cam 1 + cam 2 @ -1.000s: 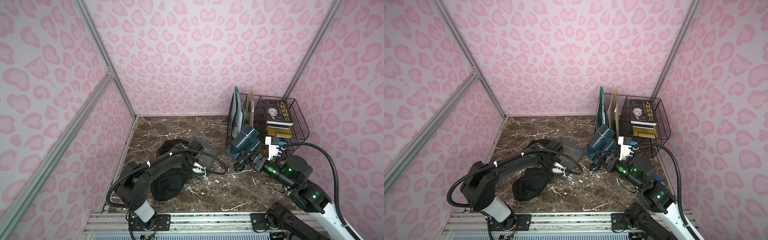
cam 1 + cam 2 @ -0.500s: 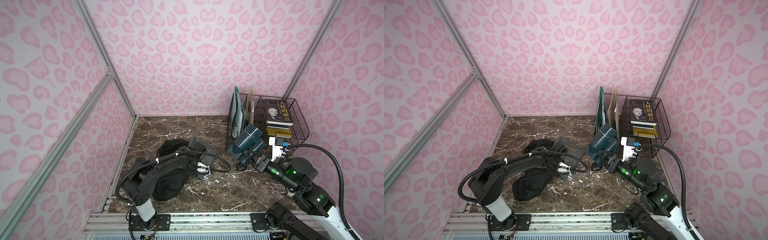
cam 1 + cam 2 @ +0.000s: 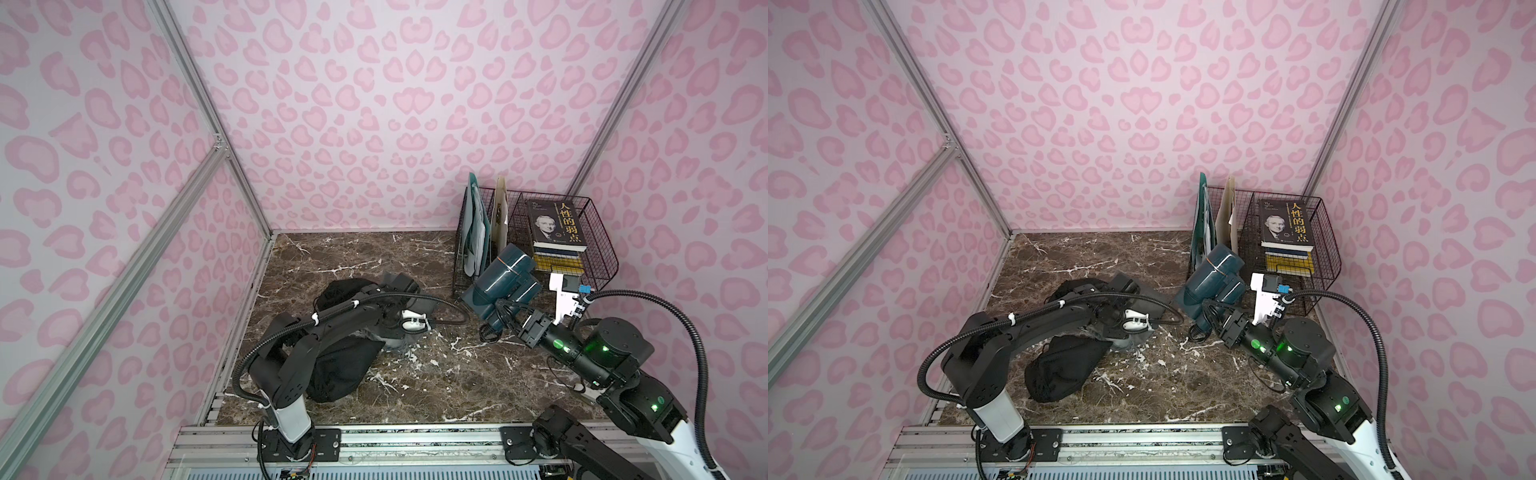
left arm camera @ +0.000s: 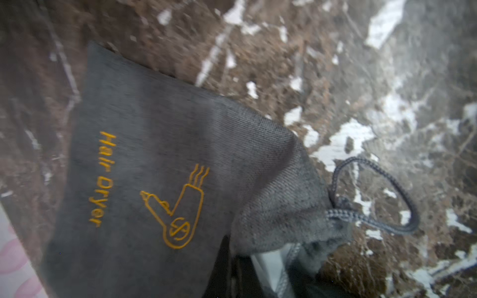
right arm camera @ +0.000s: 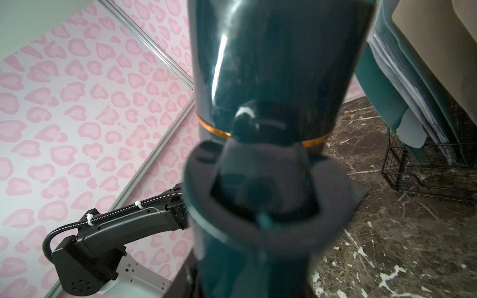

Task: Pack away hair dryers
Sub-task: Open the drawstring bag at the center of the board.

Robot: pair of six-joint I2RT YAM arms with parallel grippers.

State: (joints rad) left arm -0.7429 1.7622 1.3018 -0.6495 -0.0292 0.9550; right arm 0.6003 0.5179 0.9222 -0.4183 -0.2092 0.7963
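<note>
Marble tabletop [image 3: 419,386]; teal dryer [image 3: 503,277] handle clamped between right fingers [image 5: 333,188].

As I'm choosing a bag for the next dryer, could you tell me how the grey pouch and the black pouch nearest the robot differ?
The grey pouch is thin and flat; the black pouch bulges as if filled. The grey pouch shows a gold "Hair Dryer" print; none shows on the black pouch. Both are fabric bags on the marble-patterned table.
</note>
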